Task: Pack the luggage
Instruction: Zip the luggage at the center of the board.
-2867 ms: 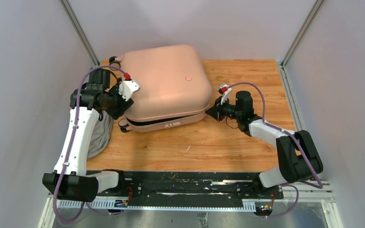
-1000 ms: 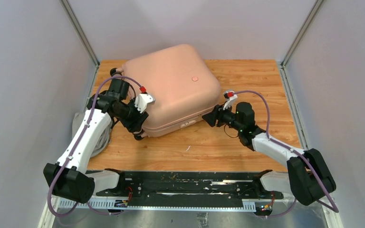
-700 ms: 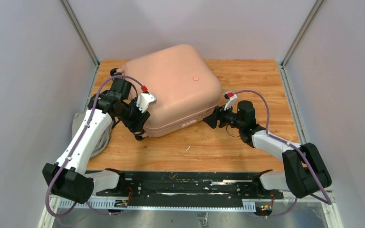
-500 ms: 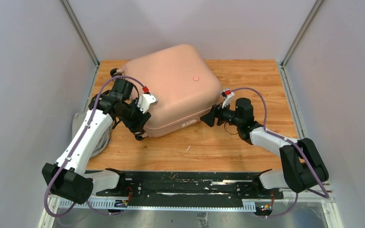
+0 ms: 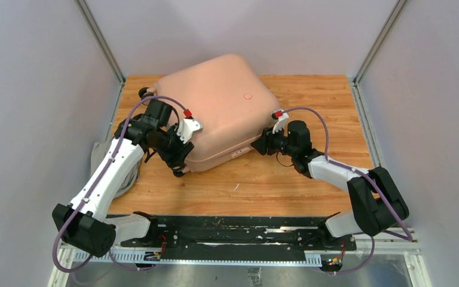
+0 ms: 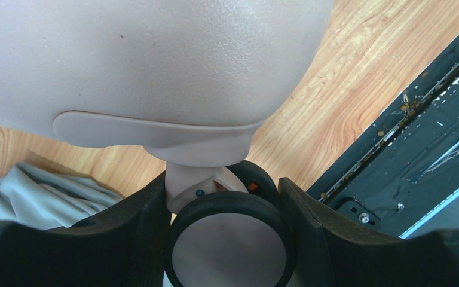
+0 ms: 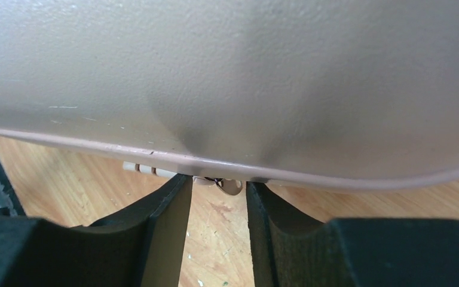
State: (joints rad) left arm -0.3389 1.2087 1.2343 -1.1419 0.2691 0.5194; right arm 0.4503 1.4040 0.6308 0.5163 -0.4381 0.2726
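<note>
Left gripper (image 6: 221, 194) clamps our luggage (image 5: 215, 101) by its wheel (image 6: 230, 248). Right gripper (image 7: 216, 183) sits half-open around the zip pull (image 7: 232, 188). Zipping step, we reckon; clean pinch next.

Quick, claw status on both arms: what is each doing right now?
Left claw: closed on a wheel of the luggage.
Right claw: open, fingers straddling the small metal pull at the seam, not gripping it.

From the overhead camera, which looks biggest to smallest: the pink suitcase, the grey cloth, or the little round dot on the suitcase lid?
1. Pale pink hard-shell suitcase, by far.
2. Crumpled grey cloth bundle, though the left arm hides part of it.
3. Small round pink dot on the lid.
</note>
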